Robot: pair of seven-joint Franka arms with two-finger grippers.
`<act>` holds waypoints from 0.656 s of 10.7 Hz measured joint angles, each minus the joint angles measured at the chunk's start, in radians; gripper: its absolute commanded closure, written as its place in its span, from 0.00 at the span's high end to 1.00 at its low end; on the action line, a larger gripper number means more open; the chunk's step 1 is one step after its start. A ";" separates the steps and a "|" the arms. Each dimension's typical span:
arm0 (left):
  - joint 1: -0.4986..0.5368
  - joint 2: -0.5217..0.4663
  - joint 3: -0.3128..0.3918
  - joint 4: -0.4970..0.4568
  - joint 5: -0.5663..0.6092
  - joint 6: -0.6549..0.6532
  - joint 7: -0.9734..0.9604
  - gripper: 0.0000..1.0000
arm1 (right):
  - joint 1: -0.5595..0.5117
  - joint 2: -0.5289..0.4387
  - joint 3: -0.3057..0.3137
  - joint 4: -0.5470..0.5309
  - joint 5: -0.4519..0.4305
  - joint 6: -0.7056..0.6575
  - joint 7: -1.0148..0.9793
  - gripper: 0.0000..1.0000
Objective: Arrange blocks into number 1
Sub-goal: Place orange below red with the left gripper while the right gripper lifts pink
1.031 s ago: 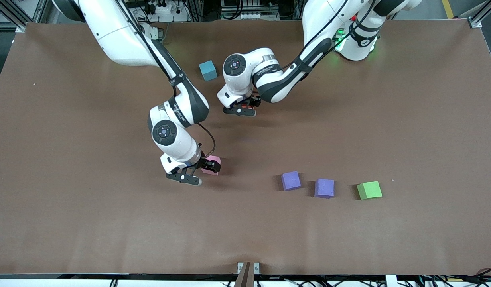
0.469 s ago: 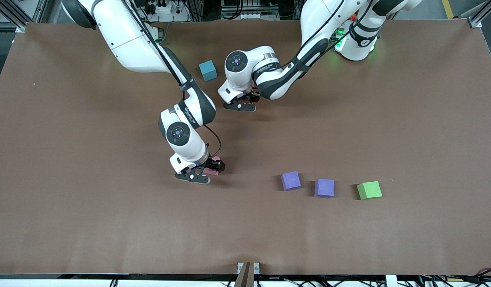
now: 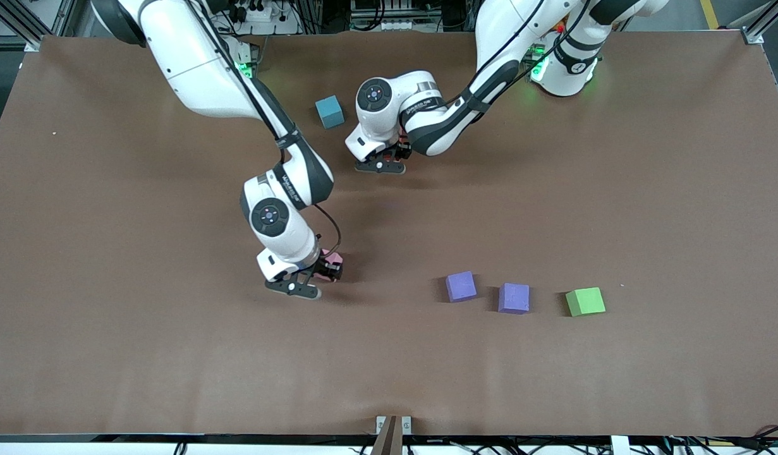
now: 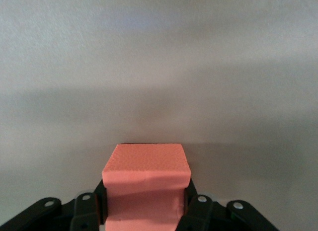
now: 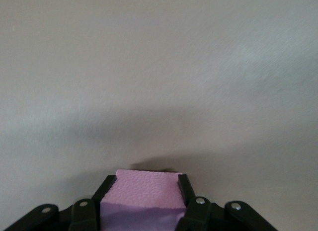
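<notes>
My right gripper is down at the table near its middle, shut on a pink block. In the right wrist view that pink block fills the gap between the fingers of the right gripper. My left gripper is low over the table close to the teal block, shut on a red block that the hand mostly hides in the front view. The left gripper clamps it on both sides. Two purple blocks lie side by side toward the left arm's end.
A green block sits beside the purple pair, toward the left arm's end. A teal block lies near the robots' bases, next to the left gripper. The brown table has wide bare room along the edge nearest the front camera.
My right gripper has closed on the pink block and shifted a little with it. My left gripper has carried the red block slightly toward the robots' bases.
</notes>
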 measured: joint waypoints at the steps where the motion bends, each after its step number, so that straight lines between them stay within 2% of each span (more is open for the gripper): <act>1: 0.000 0.000 -0.009 -0.004 0.000 0.000 -0.008 0.00 | -0.017 -0.014 0.000 -0.006 0.000 -0.012 -0.025 0.43; 3: 0.000 0.000 -0.021 -0.010 0.000 0.000 -0.015 0.01 | -0.040 -0.039 0.000 -0.024 0.000 -0.018 -0.054 0.44; 4: 0.000 0.000 -0.023 -0.011 0.000 0.000 -0.015 0.77 | -0.047 -0.060 0.000 -0.042 0.000 -0.018 -0.073 0.44; 5: 0.001 0.000 -0.023 -0.012 0.000 0.000 -0.015 1.00 | -0.053 -0.092 0.002 -0.072 0.000 -0.019 -0.090 0.45; 7: 0.003 0.000 -0.022 -0.013 0.006 0.001 -0.015 1.00 | -0.077 -0.179 0.021 -0.164 0.000 -0.025 -0.121 0.45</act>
